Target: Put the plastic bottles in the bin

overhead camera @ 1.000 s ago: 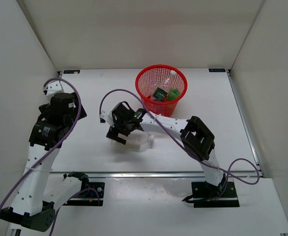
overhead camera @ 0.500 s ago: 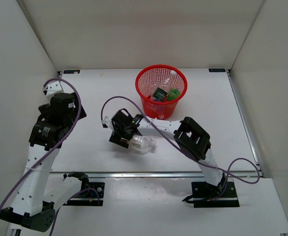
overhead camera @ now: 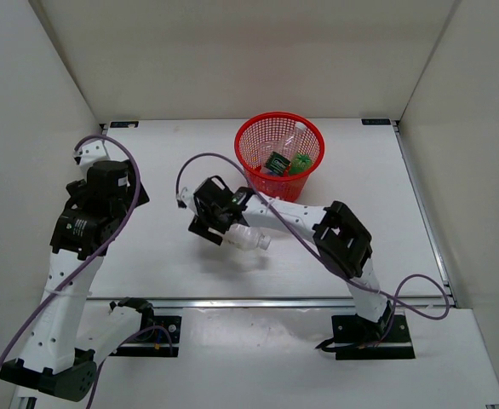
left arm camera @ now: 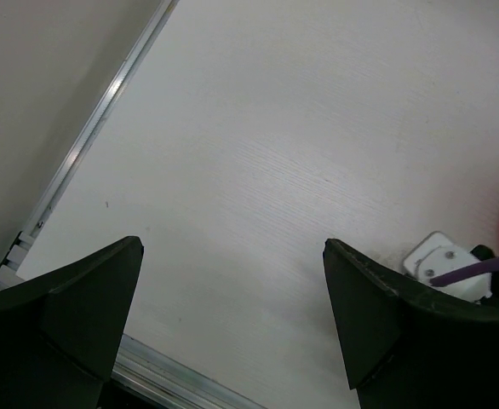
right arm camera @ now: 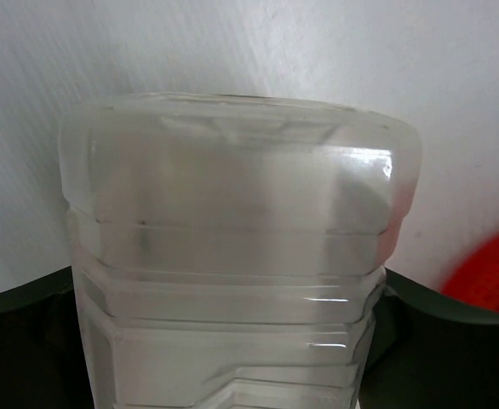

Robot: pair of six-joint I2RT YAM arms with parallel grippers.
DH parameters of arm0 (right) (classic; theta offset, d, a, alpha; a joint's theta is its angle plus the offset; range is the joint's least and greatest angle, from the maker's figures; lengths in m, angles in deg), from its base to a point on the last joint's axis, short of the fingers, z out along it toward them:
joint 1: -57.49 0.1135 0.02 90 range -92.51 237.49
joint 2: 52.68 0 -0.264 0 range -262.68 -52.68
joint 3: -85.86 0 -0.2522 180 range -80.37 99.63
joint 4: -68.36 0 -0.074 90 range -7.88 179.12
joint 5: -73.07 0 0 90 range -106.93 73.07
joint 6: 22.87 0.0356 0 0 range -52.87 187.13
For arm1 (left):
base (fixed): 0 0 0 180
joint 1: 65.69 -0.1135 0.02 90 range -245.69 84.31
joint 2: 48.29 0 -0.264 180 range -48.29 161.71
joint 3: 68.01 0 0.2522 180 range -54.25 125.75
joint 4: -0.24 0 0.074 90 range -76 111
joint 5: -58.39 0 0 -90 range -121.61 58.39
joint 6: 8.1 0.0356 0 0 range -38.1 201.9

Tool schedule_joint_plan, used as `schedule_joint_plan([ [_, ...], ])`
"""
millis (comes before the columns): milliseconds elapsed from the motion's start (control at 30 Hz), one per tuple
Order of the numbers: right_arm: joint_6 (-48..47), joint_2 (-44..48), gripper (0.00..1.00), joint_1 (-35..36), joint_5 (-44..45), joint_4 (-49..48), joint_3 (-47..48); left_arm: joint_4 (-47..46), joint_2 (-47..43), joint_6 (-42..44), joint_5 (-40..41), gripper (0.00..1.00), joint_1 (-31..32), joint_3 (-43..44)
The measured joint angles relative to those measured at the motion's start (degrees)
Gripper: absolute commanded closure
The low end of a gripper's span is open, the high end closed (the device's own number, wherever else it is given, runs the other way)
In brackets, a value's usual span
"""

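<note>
Room: plain white walls (overhead camera: 232,51) close in a white desk (overhead camera: 147,264) on the left, far and right sides; a metal rail (overhead camera: 232,301) runs along the near edge.
Bin: the red mesh bin (overhead camera: 271,187) stands on the desk toward the far side, a little right of the middle.
In the bin: a small green bottle (overhead camera: 301,164), a bottle with a dark green label (overhead camera: 277,162) and a clear bottle (overhead camera: 294,136) lying against the far wall.
Held bottle: a clear ribbed bottle (overhead camera: 243,236) with a white cap (overhead camera: 265,243) sits outside the bin, to its near left, with the cap pointing right and toward the near edge.
Right arm: the right arm (overhead camera: 343,239) reaches left across the desk to this bottle.
Right jaws: clamped on the ribbed bottle (right arm camera: 232,256), one dark finger pressed to each side of it; I cannot tell whether it is clear of the desk.
Left arm: the left arm (overhead camera: 88,221) is folded up at the left, well apart from the bin and bottles.
Left jaws: wide apart, with only bare desk between them.
Cables: a purple cable (overhead camera: 190,166) loops over each arm.
</note>
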Motion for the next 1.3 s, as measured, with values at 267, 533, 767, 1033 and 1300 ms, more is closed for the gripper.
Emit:
schedule_joint_plan([
  [267,0.90,11.69,0.75,-4.02,-1.29,0.72,14.80,-0.50,1.09,0.02,-2.45,0.01,-0.04,0.13],
  [533,7.17,22.75,0.54,-24.57,-5.44,-10.73,16.15,-3.19,3.93,-0.02,-6.01,0.02,-0.37,0.37],
  [767,11.87,20.63,0.12,-30.25,-9.07,-17.64,4.24,-4.96,7.41,-0.02,-7.74,0.01,0.28,1.68],
  [1033,13.53,19.67,0.01,-31.71,-12.96,-19.85,0.81,-6.84,9.62,0.07,-9.42,0.01,1.25,1.68],
  [1300,13.31,21.84,0.01,-31.71,-13.44,-19.74,2.58,-8.87,12.61,0.22,-11.45,0.01,2.82,1.77],
])
